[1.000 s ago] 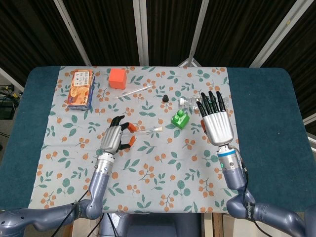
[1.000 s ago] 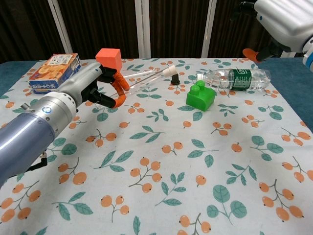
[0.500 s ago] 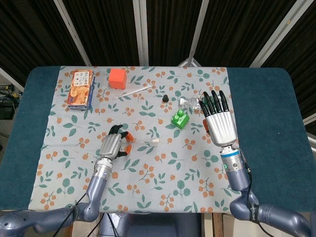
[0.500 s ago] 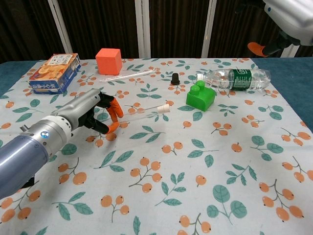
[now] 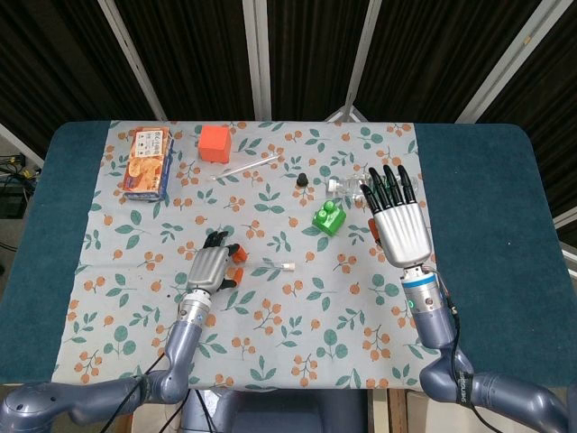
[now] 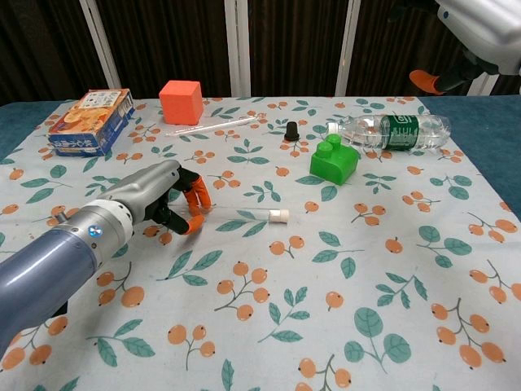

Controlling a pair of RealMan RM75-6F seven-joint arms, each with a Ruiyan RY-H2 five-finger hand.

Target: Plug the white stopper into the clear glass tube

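Note:
The clear glass tube lies level, low over the floral cloth, with the white stopper seated in its right end. My left hand pinches the tube's left end between its orange fingertips. The head view shows the same tube, its stopper and the left hand in the near-left middle of the cloth. On the right, my right hand is raised with fingers spread, holding nothing. The chest view catches only part of the right hand at the top right.
A green brick and a lying water bottle sit right of the tube. At the back are a small black stopper, a thin clear rod, an orange cube and a cracker box.
My left hand has come down with the stoppered tube, from higher up to low over the cloth. The right hand has barely shifted.

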